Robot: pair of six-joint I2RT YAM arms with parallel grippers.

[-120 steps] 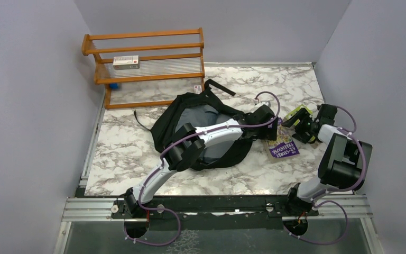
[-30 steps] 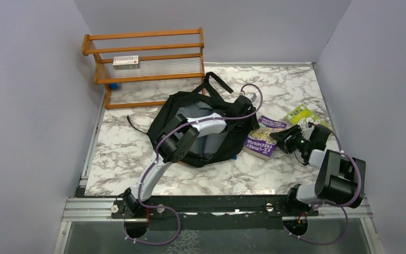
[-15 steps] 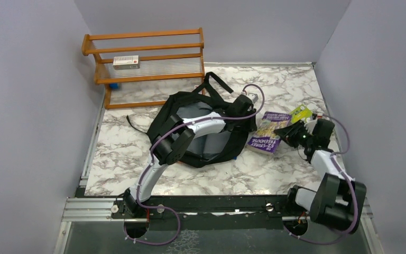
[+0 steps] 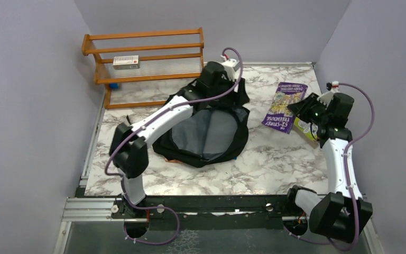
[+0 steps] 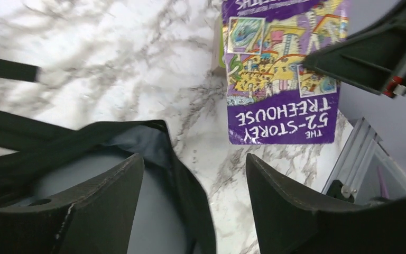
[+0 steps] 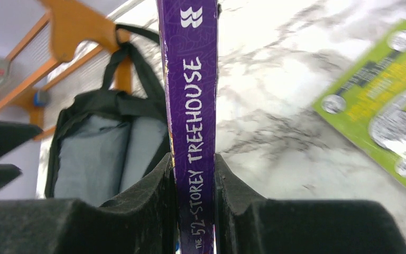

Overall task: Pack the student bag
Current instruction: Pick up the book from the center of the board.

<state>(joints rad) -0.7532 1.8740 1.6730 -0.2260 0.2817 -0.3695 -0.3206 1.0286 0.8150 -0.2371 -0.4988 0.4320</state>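
The student bag [image 4: 206, 129] lies open in the middle of the table, its grey lining up. My left gripper [image 4: 223, 84] hovers over the bag's far rim with its jaws open and holding nothing; in the left wrist view the black rim [image 5: 185, 174] runs below the gap of the left gripper [image 5: 193, 159]. My right gripper [image 4: 302, 106] is shut on a purple book, "The 52-Storey Treehouse" [image 4: 284, 106], held off the table to the right of the bag. The right wrist view shows the right gripper [image 6: 193, 159] clamped on the book's spine [image 6: 190, 79], with the bag [image 6: 100, 148] beyond.
A green book [image 6: 391, 116] lies flat on the marble below my right arm, mostly hidden in the top view. A wooden shelf rack [image 4: 148, 58] stands at the back left with a small white box [image 4: 126, 62] on it. Purple walls close in both sides.
The left gripper rose from the bag's right rim to its far edge and opened. The right gripper lifted the purple book off the table and carried it back and up.
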